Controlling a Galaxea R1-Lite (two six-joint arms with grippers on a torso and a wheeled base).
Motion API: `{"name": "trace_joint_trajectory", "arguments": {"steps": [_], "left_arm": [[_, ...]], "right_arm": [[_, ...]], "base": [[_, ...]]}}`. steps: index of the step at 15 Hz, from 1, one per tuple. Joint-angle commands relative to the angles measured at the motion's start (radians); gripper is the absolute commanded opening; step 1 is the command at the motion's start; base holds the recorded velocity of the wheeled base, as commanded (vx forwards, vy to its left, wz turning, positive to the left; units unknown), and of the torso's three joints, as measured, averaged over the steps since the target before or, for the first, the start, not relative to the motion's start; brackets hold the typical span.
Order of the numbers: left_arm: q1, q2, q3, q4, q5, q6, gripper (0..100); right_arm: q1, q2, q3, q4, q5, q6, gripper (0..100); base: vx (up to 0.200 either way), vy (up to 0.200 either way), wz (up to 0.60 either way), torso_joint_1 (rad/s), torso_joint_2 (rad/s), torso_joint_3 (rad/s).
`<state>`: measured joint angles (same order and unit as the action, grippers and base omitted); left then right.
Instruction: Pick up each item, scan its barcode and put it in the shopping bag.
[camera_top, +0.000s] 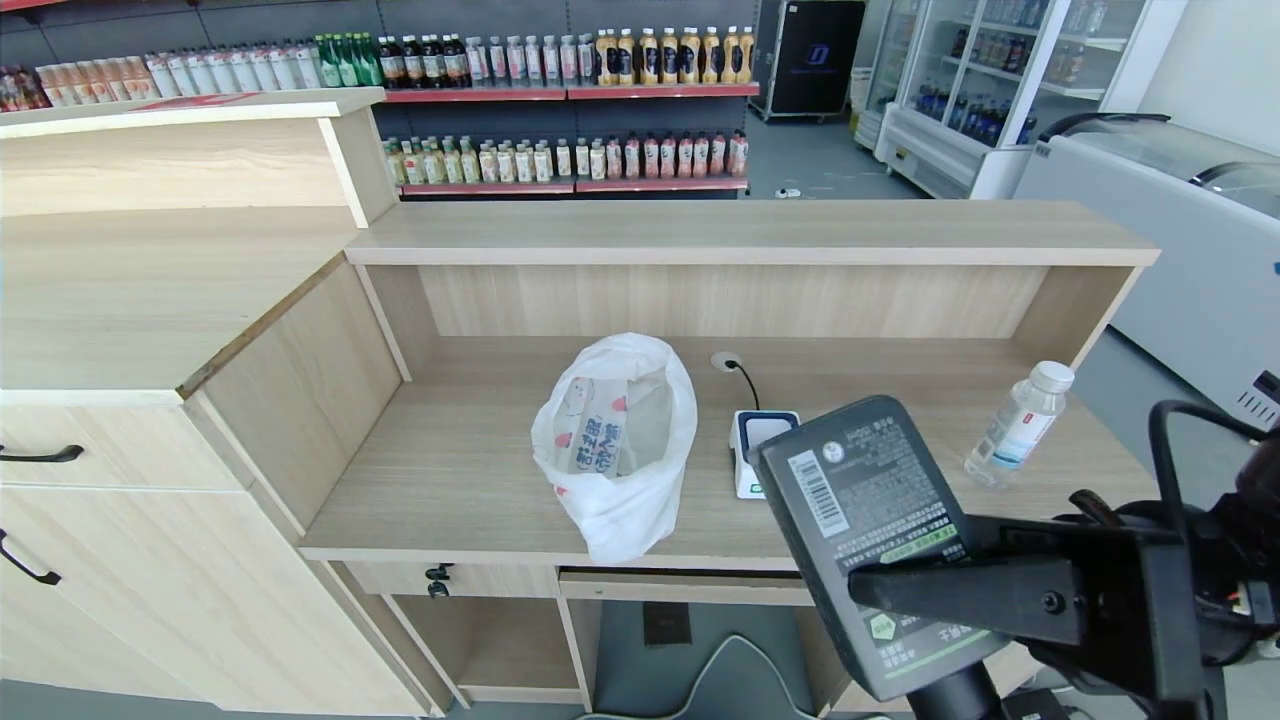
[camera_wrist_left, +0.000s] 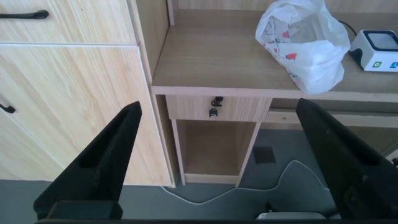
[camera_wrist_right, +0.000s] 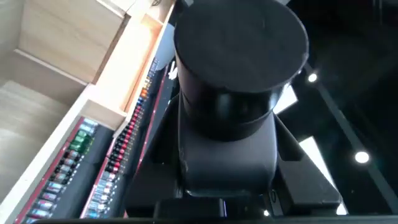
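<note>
**A:** Where is the item?

**B:** A dark container (camera_top: 860, 520) hangs over the near edge of the tabletop (camera_top: 450, 470). The right gripper (camera_top: 930, 600) holds it, jaws clamped across its lower half. Its barcode faces up, away from the scanner (camera_top: 745, 455) just beyond, so it probably needs turning to be read.

**A:** And around it?

**B:** A white bag (camera_top: 615, 440) stands open left of the scanner, ready to be filled. A clear bottle (camera_top: 1018, 425) waits on the right. The left gripper (camera_wrist_left: 217, 168) is held high, back from the counter, jaws wide, holding nothing.

fig.: light wood counter (camera_top: 450, 470) with ledge; drawer cabinet (camera_top: 120, 560) at left; bottle shelves (camera_top: 560, 94) on dark wall; glass fridges (camera_top: 1000, 80); grey floor (camera_top: 820, 160).
</note>
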<state>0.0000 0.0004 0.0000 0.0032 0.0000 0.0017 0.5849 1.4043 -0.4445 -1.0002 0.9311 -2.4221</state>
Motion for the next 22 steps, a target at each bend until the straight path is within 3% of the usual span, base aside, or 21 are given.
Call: {"name": "trace_joint_trajectory", "arguments": {"steps": [1, 7, 13, 22], "left_arm": [[0.0, 0.0, 0.0, 0.0, 0.0, 0.0, 100], [0.0, 0.0, 0.0, 0.0, 0.0, 0.0, 100], [0.0, 0.0, 0.0, 0.0, 0.0, 0.0, 100], [0.0, 0.0, 0.0, 0.0, 0.0, 0.0, 100]], "right_arm": [[0.026, -0.016, 0.0, -0.001, 0.002, -0.008, 0], [0.09, -0.033, -0.011, 0.006, 0.003, -0.012, 0], [0.078, -0.071, 0.0, 0.141, 0.051, -0.072, 0], [0.05, -0.082, 0.003, 0.215, 0.072, -0.127, 0]], "base": [[0.0, 0.0, 0.0, 0.0, 0.0, 0.0], [0.0, 0.0, 0.0, 0.0, 0.0, 0.0], [0.0, 0.0, 0.0, 0.0, 0.0, 0.0], [0.0, 0.0, 0.0, 0.0, 0.0, 0.0]]}}
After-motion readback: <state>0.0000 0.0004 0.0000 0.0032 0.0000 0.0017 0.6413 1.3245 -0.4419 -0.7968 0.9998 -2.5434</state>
